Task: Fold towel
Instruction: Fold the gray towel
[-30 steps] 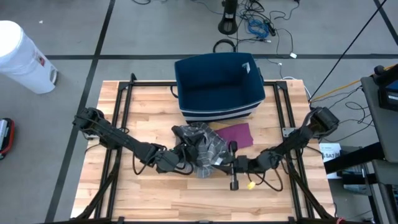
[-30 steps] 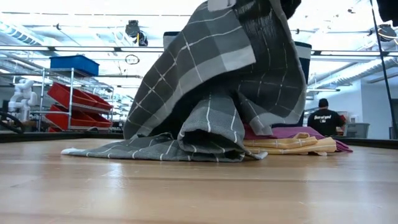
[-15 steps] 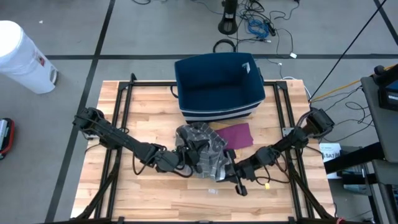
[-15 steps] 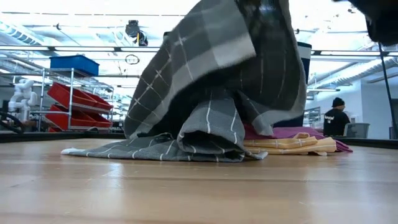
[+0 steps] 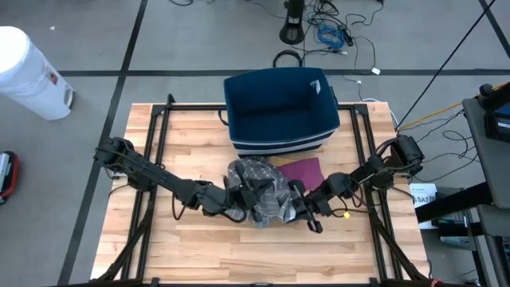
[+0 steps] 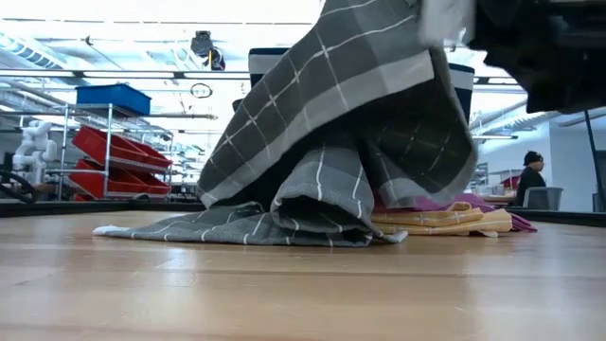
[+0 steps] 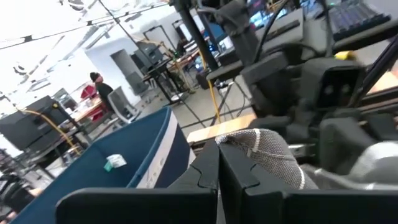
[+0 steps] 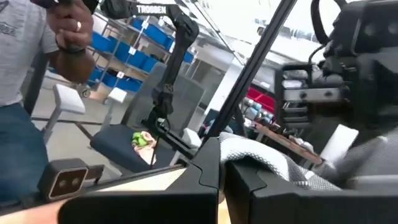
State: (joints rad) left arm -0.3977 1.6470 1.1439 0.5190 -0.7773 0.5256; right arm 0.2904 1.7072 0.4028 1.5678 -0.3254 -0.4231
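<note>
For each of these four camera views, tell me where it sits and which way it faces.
High view: overhead, looking straight down; both arms, grey towel, blue bin.
Low view: tabletop height, looking across; towel lifted, arm blurred at upper right.
Left wrist view: left hand shut on towel, bin behind.
Right wrist view: right hand shut on towel.
Shared: all views show the towel.

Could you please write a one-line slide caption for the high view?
Both grippers, left and right, pinch a grey checked towel above the wooden table.
</note>
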